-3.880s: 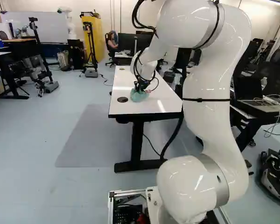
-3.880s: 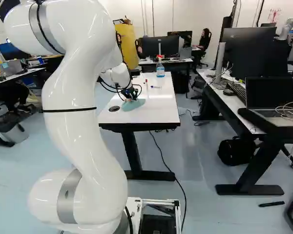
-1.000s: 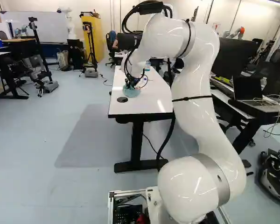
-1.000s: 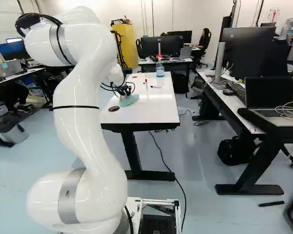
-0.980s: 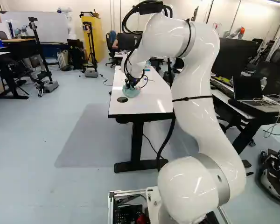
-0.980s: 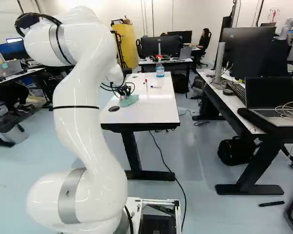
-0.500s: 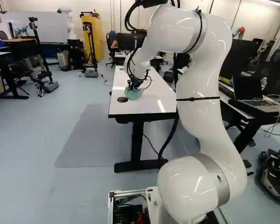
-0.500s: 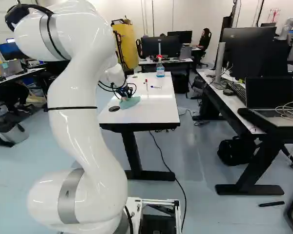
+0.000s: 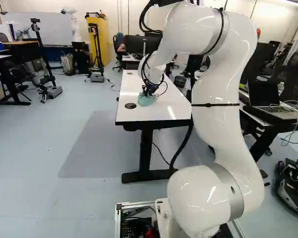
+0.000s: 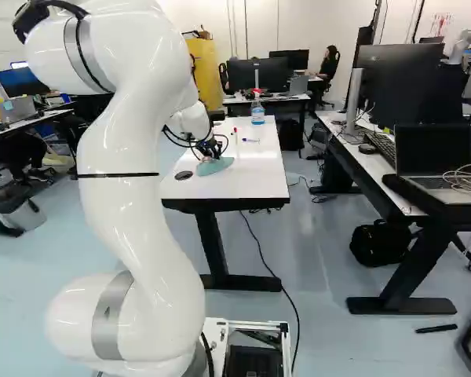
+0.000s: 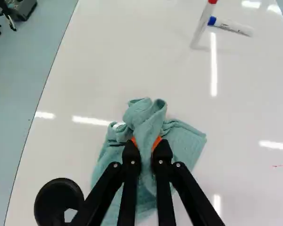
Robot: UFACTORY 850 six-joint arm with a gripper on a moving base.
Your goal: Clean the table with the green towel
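My gripper [image 10: 213,151] is low over the white table [image 10: 255,177] in the right base view. In the wrist view the gripper [image 11: 146,143] is shut on the green towel [image 11: 184,136], with a bunched fold pinched between the orange pads and the rest spread on the tabletop around and under the fingers. The towel [image 9: 148,100] also shows beneath the gripper in the left base view. A small red mark [image 11: 279,165] lies on the tabletop off to one side of the towel.
Ahead of the gripper are a red-capped marker [image 11: 203,22], standing, and a blue-capped marker [image 11: 230,27], lying down. A spray bottle [image 10: 257,107] stands at the table's far end. The black round grommet [image 11: 59,201] is beside the towel. Another desk [image 10: 361,161] stands to the right.
Over the last second the arm has shifted slightly rightward over the table, and the towel has slid along with the gripper, still beside the grommet. The base has not moved.
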